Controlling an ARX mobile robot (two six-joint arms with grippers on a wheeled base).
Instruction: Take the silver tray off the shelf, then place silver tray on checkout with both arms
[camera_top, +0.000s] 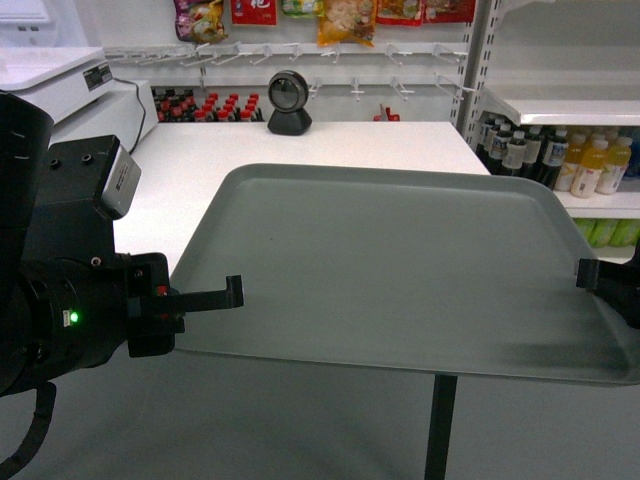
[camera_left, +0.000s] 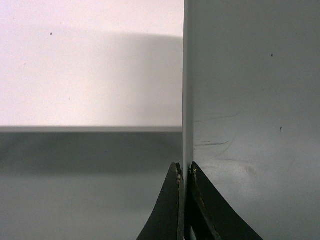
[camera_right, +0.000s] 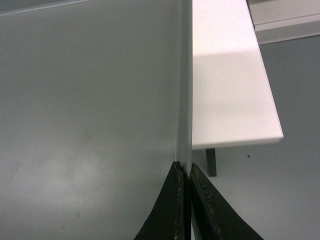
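Note:
The silver tray (camera_top: 400, 270) hangs level in the air, its far part over the near edge of the white checkout (camera_top: 330, 140) and its near part over the floor. My left gripper (camera_top: 232, 293) is shut on the tray's left rim (camera_left: 188, 100); the rim runs between the two black fingers (camera_left: 170, 210). At the right, my right gripper (camera_top: 590, 275) is shut on the tray's right rim (camera_right: 185, 100). The checkout's corner (camera_right: 235, 100) lies below and beyond that rim. The shelf (camera_top: 560, 100) stands at the far right.
A round black scanner (camera_top: 289, 103) stands at the checkout's far edge. A white scale or register (camera_top: 60, 85) sits far left. Bottles (camera_top: 560, 160) fill the right shelving under the white board. A dark table leg (camera_top: 440, 425) shows below the tray. Grey floor lies below.

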